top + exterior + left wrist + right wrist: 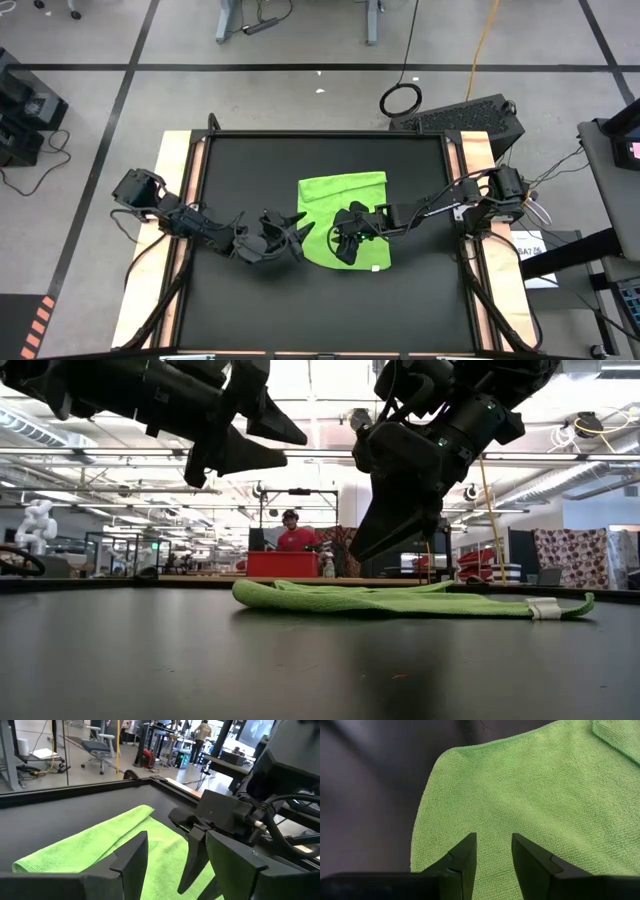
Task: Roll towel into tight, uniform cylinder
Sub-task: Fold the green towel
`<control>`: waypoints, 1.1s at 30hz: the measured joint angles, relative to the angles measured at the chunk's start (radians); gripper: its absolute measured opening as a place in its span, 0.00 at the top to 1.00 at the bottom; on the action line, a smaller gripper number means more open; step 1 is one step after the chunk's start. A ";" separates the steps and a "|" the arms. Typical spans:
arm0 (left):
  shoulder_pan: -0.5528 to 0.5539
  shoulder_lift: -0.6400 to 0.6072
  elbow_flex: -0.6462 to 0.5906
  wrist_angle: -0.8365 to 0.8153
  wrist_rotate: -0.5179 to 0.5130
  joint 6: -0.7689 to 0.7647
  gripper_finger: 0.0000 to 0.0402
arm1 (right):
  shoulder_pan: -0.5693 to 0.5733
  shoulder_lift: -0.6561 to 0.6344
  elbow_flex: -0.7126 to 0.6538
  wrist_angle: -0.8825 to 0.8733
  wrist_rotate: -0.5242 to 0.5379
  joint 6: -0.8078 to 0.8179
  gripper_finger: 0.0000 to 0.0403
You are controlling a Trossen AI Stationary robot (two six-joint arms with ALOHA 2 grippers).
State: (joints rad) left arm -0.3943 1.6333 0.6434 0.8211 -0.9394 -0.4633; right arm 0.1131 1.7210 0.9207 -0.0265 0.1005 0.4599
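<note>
The right gripper (494, 851) hangs just over the towel (345, 220) with its two dark fingers (465, 855) parted a modest way, nothing between them; from its own wrist camera I see only green pile through the gap, and the tips point at the cloth a little in from a rounded corner. From table height those tips stand clear of the fabric, not touching it. The left gripper (287, 236) sits raised off the mat just beside the towel's left edge, its fingers (131, 857) spread wider and also empty. The towel itself lies flat near the middle of the black table (240, 300), a bit toward the right, with one strip along its far edge folded over and the small white tag (375, 267) at the near right corner. No roll has been started that I can see; it reads to me as the very opening of the job, both arms lining up over the cloth before any pinch. My guess is the next move wants one or both grippers to drop to an edge, nip the cloth without bunching it, and turn that edge over evenly along its whole length, since a crooked first fold would give a lopsided cylinder.
</note>
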 joint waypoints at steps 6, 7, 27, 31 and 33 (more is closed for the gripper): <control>0.000 0.000 0.000 -0.002 0.067 0.000 0.49 | 0.000 0.000 0.000 0.000 0.000 0.000 0.72; 0.000 0.000 0.000 -0.004 0.081 0.000 0.49 | 0.000 0.000 0.000 0.000 0.000 0.000 0.72; -0.016 0.001 0.000 -0.413 0.409 -0.021 0.49 | 0.000 0.000 0.000 0.000 0.000 0.000 0.72; -0.029 0.001 0.000 -0.645 0.470 -0.077 0.49 | 0.000 0.000 0.000 0.001 0.000 0.000 0.72; -0.039 0.000 -0.001 -0.705 0.499 -0.080 0.49 | 0.000 0.000 0.000 0.008 0.000 0.000 0.72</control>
State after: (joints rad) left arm -0.4330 1.6335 0.6422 0.1160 -0.4407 -0.5435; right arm 0.1131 1.7210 0.9207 -0.0189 0.1005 0.4599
